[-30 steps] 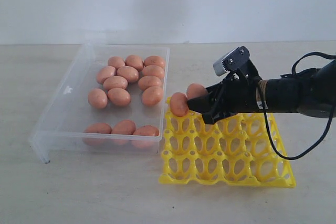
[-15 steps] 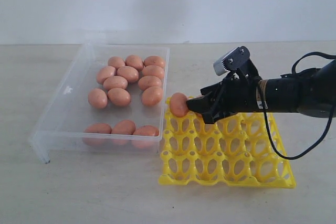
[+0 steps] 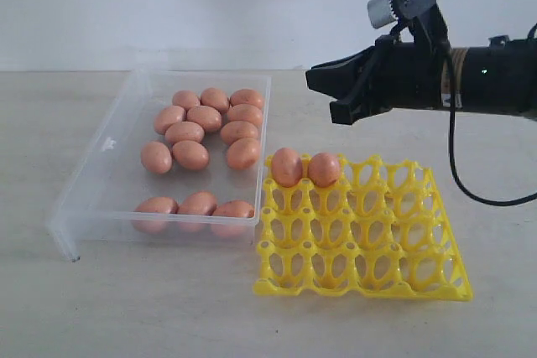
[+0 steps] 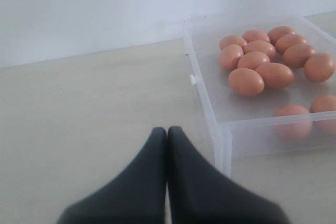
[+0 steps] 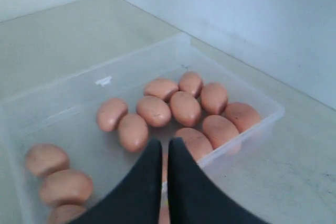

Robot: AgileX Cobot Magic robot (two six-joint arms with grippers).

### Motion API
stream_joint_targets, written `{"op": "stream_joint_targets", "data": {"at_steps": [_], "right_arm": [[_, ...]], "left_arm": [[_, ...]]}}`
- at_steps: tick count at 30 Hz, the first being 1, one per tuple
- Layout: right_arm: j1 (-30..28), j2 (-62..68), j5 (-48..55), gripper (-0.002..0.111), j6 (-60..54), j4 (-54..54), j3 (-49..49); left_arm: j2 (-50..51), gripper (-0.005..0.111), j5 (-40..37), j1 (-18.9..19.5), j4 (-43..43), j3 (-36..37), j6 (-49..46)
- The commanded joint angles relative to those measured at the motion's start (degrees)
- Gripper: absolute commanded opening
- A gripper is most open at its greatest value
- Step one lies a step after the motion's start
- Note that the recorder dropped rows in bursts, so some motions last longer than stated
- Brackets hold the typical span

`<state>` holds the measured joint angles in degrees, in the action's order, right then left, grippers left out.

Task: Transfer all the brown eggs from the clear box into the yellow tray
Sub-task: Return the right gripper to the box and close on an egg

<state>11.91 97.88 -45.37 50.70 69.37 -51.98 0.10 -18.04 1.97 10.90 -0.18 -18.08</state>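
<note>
The yellow tray [image 3: 369, 241] holds two brown eggs [image 3: 287, 167] [image 3: 324, 168] side by side in its far row, at the end nearest the clear box [image 3: 92, 165]. Several more brown eggs [image 3: 210, 127] lie in that box, three of them in a row by the near wall [image 3: 197, 204]. My right gripper [image 3: 321, 94] hangs well above the tray's far edge; in the right wrist view its jaws [image 5: 164, 142] are shut with nothing between them, over the box's eggs [image 5: 178, 106]. My left gripper [image 4: 167, 129] is shut and empty over bare table beside the box [image 4: 252, 129].
A pale wall rises behind the table. The right arm's black cable [image 3: 470, 182] loops down to the right of the tray. Bare tabletop lies in front of the box and the tray.
The right gripper let go of a second egg in the tray next to the first one. It then rose and drew back to the right, and its jaws came together.
</note>
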Motion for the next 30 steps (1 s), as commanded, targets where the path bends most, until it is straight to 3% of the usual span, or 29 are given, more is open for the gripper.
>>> {"op": "stream_joint_targets", "data": {"at_steps": [1, 6, 10, 13, 15, 18, 23, 30], "right_arm": [[0.11, -7.63, 0.42, 0.0, 14.02, 13.18, -0.1], [3.93, -15.94, 6.33, 0.0, 21.42, 14.82, -0.12], [12.54, -19.1, 27.04, 0.0, 23.83, 18.6, -1.39], [19.55, -18.28, 43.57, 0.0, 35.59, 24.15, -3.27], [22.06, -16.26, 46.25, 0.0, 40.21, 24.05, -5.17], [23.22, -11.62, 41.3, 0.0, 42.08, 24.02, -8.83], [26.09, -6.95, 40.38, -0.001, 28.41, 29.03, -12.75], [38.93, -6.81, 66.19, 0.0, -4.14, 30.58, -12.75]], "left_arm": [[-0.1, -0.004, 0.24, -0.51, 0.41, 0.18, 0.52], [-0.1, -0.004, 0.24, -0.51, 0.41, 0.18, 0.52], [-0.1, -0.004, 0.24, -0.51, 0.41, 0.18, 0.52], [-0.1, -0.004, 0.24, -0.51, 0.41, 0.18, 0.52], [-0.1, -0.004, 0.24, -0.51, 0.41, 0.18, 0.52], [-0.1, -0.004, 0.24, -0.51, 0.41, 0.18, 0.52], [-0.1, -0.004, 0.24, -0.51, 0.41, 0.18, 0.52], [-0.1, -0.004, 0.24, -0.51, 0.41, 0.18, 0.52]]}}
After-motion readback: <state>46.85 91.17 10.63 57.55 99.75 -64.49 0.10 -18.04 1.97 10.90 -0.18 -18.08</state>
